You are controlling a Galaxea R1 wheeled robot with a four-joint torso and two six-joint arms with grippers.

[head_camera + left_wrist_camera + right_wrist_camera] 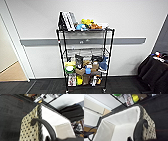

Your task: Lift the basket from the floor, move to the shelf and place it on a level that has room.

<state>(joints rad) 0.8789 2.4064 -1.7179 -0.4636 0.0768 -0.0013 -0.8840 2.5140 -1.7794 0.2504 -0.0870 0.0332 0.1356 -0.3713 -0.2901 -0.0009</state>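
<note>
While it hangs above the carpet, the basket is held at both ends: left gripper on one dark handle, right gripper on the opposite handle, both clamped. Its long axis runs between the grippers, open top up. Centre frame in the head view stands the shelf, crowded with goods; no label readable.
</note>
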